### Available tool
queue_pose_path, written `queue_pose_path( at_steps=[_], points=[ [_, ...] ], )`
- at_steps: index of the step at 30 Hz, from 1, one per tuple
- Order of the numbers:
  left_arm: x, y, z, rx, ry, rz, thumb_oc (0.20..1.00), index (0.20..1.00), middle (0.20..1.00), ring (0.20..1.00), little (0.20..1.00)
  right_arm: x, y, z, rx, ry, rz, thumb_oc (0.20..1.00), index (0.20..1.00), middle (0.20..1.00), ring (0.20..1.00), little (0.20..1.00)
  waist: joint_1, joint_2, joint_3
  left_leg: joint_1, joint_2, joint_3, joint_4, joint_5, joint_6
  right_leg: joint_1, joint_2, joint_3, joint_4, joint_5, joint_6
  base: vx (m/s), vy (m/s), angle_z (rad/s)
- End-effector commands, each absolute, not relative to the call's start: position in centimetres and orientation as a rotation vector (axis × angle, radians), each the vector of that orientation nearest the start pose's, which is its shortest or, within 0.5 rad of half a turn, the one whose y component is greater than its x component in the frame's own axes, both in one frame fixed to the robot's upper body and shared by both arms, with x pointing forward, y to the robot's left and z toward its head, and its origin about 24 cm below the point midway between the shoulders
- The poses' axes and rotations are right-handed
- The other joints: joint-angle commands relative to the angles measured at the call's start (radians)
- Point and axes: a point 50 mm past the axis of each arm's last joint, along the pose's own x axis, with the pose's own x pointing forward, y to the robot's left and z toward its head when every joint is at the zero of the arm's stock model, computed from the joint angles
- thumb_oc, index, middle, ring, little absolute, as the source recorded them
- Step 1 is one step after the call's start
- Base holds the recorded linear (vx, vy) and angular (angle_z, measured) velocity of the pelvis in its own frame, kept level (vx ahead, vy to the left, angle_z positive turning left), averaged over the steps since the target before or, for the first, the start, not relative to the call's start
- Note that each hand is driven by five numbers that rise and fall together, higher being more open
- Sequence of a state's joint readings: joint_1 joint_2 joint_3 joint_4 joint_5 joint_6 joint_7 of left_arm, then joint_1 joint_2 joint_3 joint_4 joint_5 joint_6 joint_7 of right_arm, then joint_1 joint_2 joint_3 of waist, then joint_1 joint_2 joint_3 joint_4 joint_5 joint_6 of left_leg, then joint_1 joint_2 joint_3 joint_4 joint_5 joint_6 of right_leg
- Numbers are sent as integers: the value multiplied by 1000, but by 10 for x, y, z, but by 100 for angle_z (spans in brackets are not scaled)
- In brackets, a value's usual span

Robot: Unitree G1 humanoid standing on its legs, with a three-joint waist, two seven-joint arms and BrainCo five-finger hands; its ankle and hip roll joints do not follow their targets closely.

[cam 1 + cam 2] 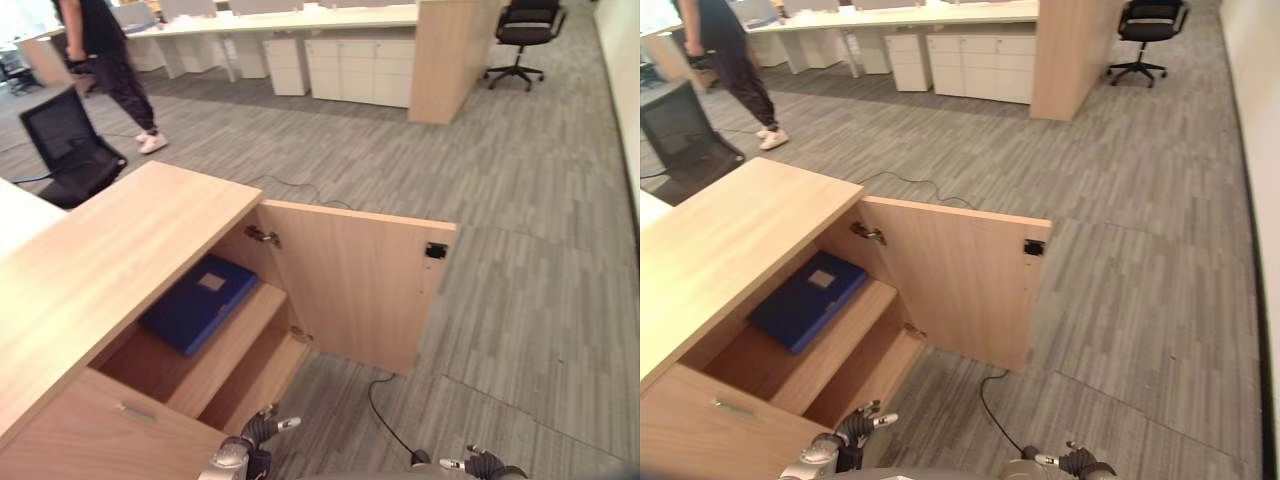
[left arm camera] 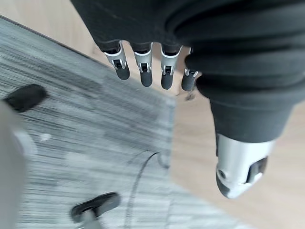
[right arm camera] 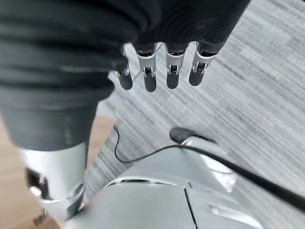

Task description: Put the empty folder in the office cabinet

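Observation:
A dark blue folder (image 1: 198, 301) lies flat on the upper shelf of the light wood office cabinet (image 1: 110, 262), whose door (image 1: 350, 285) stands swung wide to the right. My left hand (image 1: 258, 433) hangs low in front of the cabinet's bottom shelf, fingers (image 2: 143, 67) relaxed and holding nothing. My right hand (image 1: 483, 464) is down at the lower edge over the grey floor, its fingers (image 3: 172, 71) also relaxed and empty. Neither hand touches the folder or the door.
A person (image 1: 112, 60) in dark clothes walks at the far left. Black office chairs stand at the left (image 1: 68, 145) and far right (image 1: 525, 35). White desks with drawer units (image 1: 350, 65) line the back. Grey carpet stretches to the right of the door.

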State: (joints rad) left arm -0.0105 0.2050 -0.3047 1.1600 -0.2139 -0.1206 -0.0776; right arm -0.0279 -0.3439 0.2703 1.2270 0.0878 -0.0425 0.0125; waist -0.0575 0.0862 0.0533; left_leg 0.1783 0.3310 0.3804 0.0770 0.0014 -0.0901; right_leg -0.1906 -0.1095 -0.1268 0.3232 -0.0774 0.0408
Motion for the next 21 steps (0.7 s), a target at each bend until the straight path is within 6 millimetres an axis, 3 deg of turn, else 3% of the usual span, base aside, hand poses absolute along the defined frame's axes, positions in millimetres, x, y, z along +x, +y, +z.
queue_pose_path(
  at_steps=[1, 2, 3, 4, 5, 7, 12, 15, 18, 21],
  points=[
    [140, 197, -149, 150, 978, -99, 1000, 1000, 1000, 1000, 1000, 107, -270, -147, -427, 1188, -20, 1000, 1000, 1000, 1000, 1000, -3, -39, 44, -122, -76, -146, 116, 126, -90, 299, -17, 36, -392, 38, 84, 1, -156, -37],
    [140, 197, -149, 150, 978, -99, 1000, 1000, 1000, 1000, 1000, 107, -270, -147, -427, 1188, -20, 1000, 1000, 1000, 1000, 1000, -4, -40, 44, -123, -77, -147, 117, 125, -90, 299, -17, 35, -392, 38, 84, 13, -161, -36],
    [139, 195, -150, 151, 985, -105, 1000, 1000, 1000, 1000, 1000, 107, -275, -146, -402, 1183, -66, 1000, 1000, 1000, 1000, 1000, 10, -57, 45, -179, -151, -166, 127, 74, -63, 310, -20, 44, -392, 36, 74, 23, -95, -22],
    [139, 196, -150, 152, 985, -105, 1000, 1000, 1000, 1000, 1000, 107, -275, -146, -401, 1183, -66, 1000, 1000, 1000, 1000, 1000, 8, -59, 45, -182, -153, -168, 133, 69, -61, 312, -23, 42, -392, 34, 76, 41, -133, -31],
    [133, 198, -152, 157, 1010, -104, 1000, 1000, 1000, 1000, 1000, 110, -279, -144, -364, 1172, -111, 1000, 1000, 1000, 1000, 1000, 5, -66, 43, -177, -178, -152, 102, 21, -52, 313, -16, 47, -387, 31, 75, 55, -42, -3],
    [124, 202, -155, 170, 1034, -97, 1000, 1000, 1000, 1000, 1000, 111, -279, -143, -350, 1163, -123, 1000, 1000, 1000, 1000, 1000, 14, -63, 32, -142, -200, -169, 54, -11, -37, 316, -4, 57, -388, 30, 75, 104, -37, 38],
    [110, 214, -157, 198, 1079, -81, 1000, 1000, 1000, 1000, 1000, 112, -280, -143, -314, 1148, -155, 1000, 1000, 1000, 1000, 1000, 27, -66, 4, -78, -219, -201, -34, -10, -26, 339, -1, 42, -387, 32, 80, 89, 3, -10],
    [102, 226, -157, 228, 1105, -67, 1000, 1000, 1000, 1000, 1000, 131, -290, -132, -319, 1083, -180, 1000, 1000, 1000, 1000, 1000, 41, -67, -12, -49, -224, -204, -89, -1, -23, 349, 1, 25, -387, 31, 88, 69, 26, 23],
    [99, 236, -156, 260, 1116, -64, 1000, 1000, 1000, 1000, 1000, 164, -308, -111, -340, 975, -235, 1000, 1000, 1000, 1000, 1000, 60, -74, -21, -35, -230, -217, -121, 4, -20, 357, -1, 9, -393, 32, 96, 24, 24, 9],
    [97, 238, -155, 273, 1118, -72, 1000, 1000, 1000, 1000, 1000, 179, -319, -98, -357, 932, -260, 1000, 1000, 1000, 1000, 1000, 69, -77, -25, -33, -234, -226, -131, 6, -18, 358, -3, 5, -394, 33, 99, 9, 21, 6]
  ],
)
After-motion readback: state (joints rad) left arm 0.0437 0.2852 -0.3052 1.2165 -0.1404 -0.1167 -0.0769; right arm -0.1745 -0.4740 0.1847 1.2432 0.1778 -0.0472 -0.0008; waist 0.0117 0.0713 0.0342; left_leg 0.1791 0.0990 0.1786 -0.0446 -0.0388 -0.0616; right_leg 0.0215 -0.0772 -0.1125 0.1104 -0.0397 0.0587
